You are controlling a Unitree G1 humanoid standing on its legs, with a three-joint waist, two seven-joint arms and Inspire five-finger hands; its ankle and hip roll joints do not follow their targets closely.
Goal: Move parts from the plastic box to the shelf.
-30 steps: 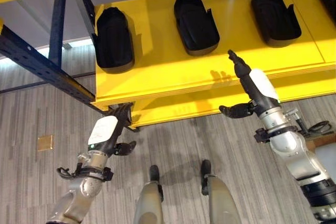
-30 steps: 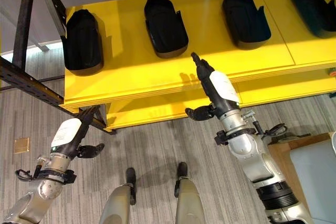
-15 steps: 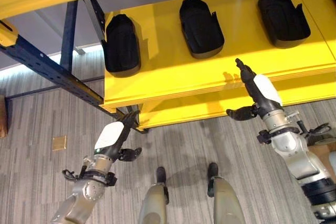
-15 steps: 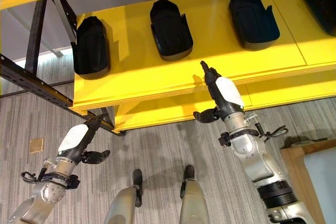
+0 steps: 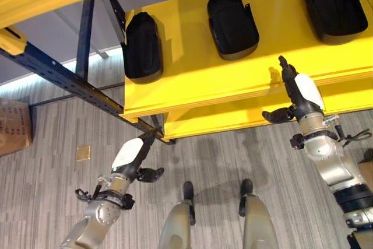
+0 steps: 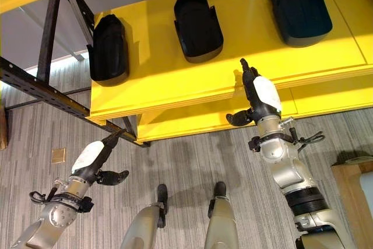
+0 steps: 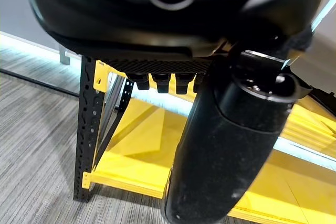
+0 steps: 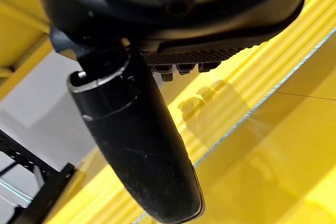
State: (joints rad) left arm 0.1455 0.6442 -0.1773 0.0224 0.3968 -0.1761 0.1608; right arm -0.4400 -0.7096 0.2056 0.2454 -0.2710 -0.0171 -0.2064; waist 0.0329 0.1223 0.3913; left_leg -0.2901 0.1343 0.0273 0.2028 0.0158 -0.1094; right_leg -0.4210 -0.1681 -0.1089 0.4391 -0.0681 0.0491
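Grey wood-grain floor [image 5: 52, 202] runs under everything; a small tan square plate [image 5: 83, 153] lies flat on it, well apart from a brown cardboard box [image 5: 14, 126] at the view's left edge; a dark blue perforated beam [image 5: 58, 77] crosses diagonally above the floor; at the lower right, a wooden corner [image 6: 352, 182] shows.

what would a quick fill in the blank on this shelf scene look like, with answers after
1. The black parts lie on a shelf coloured ____.
2. The right hand, fingers straight, holds ____.
3. The hand nearer the yellow shelf's front edge is the ____ one.
4. The left hand hangs over the ____.

Missing words: yellow; nothing; right; floor
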